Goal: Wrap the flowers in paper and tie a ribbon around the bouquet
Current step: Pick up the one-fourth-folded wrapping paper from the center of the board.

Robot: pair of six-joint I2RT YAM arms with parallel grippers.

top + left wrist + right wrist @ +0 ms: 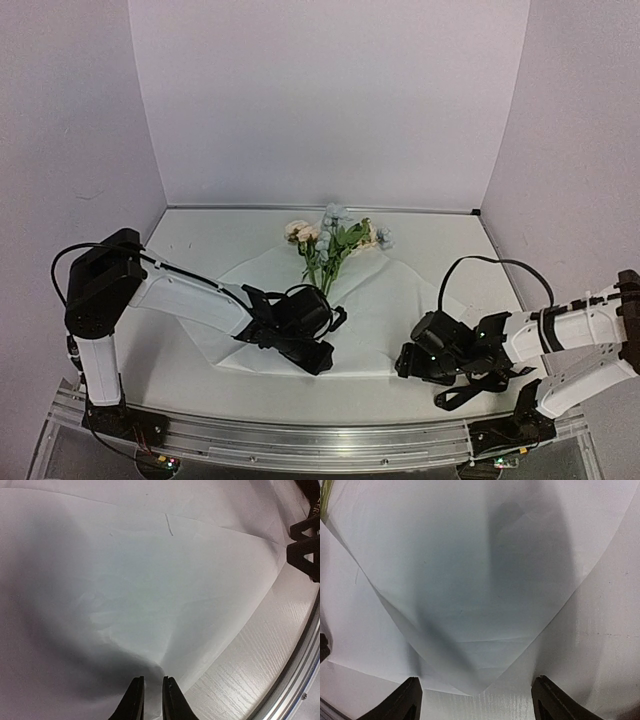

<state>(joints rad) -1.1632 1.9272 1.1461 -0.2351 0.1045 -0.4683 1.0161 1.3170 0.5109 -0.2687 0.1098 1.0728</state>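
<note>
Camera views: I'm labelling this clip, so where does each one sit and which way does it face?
Top: above and behind, looking down at table, flowers; left arm, right arm show.
Left wrist: on left arm, faces paper; left gripper pinches it.
Right wrist: on right arm, faces paper corner; right gripper open.
All share the paper.

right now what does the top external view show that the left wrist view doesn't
Only the top view: the flowers, lying across the far part of the paper, stems pointing toward the arms. Only the left wrist view: the left gripper close up, jaws nearly shut, pinching a crease at the paper's edge. Both: the paper and the table.
</note>
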